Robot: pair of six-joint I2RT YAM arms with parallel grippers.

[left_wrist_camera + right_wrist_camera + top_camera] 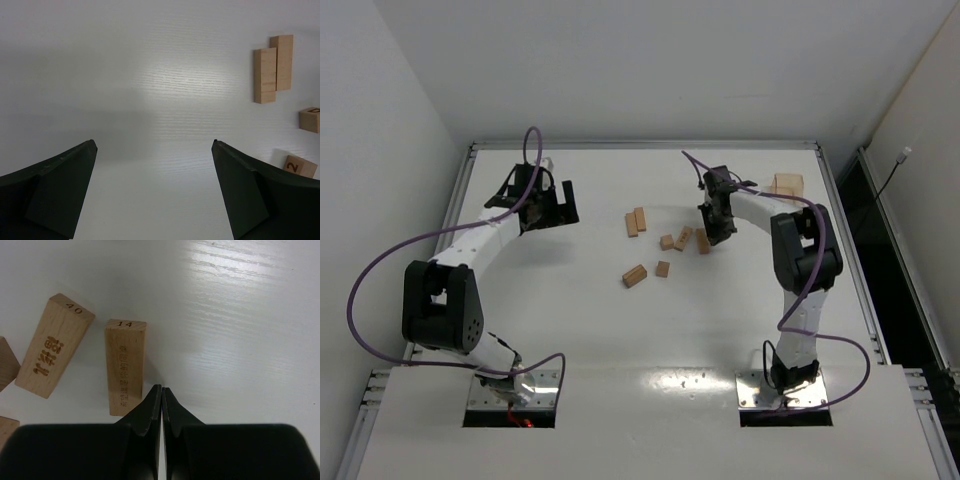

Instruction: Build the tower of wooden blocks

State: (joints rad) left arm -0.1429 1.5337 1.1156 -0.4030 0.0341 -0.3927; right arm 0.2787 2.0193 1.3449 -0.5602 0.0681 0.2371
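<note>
Several wood blocks lie loose and flat on the white table; no tower is built yet. Two bars lie side by side left of the others, and they show as bars in the left wrist view. Two small cubes and another bar lie nearby. My left gripper hangs open over bare table left of the blocks, holding nothing. My right gripper is shut and empty, its tips beside the bar marked 14. The bar marked 40 lies further left.
A translucent tan tray stands at the back right, behind the right arm. A raised metal rim runs along the table's far edge and sides. Purple cables loop off both arms.
</note>
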